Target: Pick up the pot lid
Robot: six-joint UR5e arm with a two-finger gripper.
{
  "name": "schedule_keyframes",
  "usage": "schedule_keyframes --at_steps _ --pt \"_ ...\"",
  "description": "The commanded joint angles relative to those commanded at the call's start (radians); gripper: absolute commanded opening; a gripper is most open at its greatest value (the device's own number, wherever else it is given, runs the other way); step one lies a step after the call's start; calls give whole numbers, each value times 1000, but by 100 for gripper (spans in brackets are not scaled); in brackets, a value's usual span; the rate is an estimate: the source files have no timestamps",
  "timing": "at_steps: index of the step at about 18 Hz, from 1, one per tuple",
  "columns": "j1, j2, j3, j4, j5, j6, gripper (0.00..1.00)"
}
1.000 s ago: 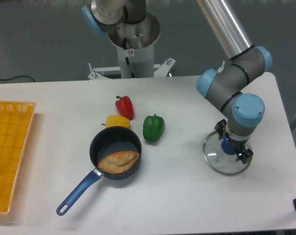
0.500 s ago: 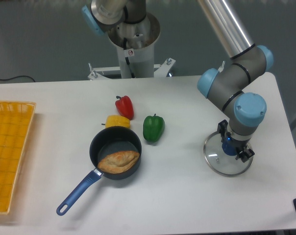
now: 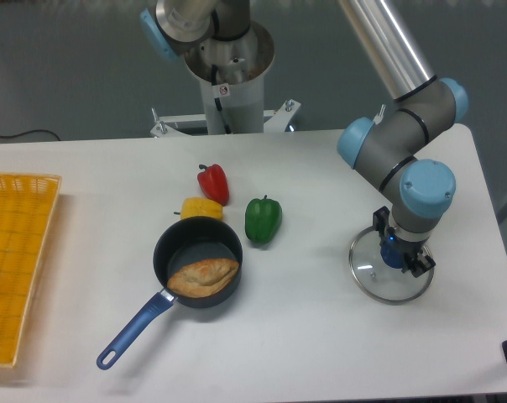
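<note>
The gripper (image 3: 402, 243) is at the right, over the pot lid (image 3: 370, 277), its fingers to either side of the blue knob (image 3: 394, 254). The lid is round and clear with a thin metal rim. The arm covers the lid's upper right part. Whether the fingers press on the knob or stand off from it, I cannot tell.
A black pan (image 3: 178, 246) with a blue handle holds a brown bread-like piece (image 3: 201, 278). Behind it lie a yellow pepper (image 3: 201, 210) and a red pepper (image 3: 213, 184). A green pepper (image 3: 263, 220) lies between pan and lid. An orange crate (image 3: 18, 269) stands far left.
Compared with a second ago, the lid has shifted very slightly right, and its blue knob shows a little lower between the fingers. The gripper has moved only a touch.
</note>
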Motion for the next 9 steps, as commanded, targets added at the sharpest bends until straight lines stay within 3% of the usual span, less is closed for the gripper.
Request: schedule_keyframes --at_steps 6,9 --pt "-6 47 5 -55 -8 0 59" --pt "-8 95 5 -120 -43 0 60"
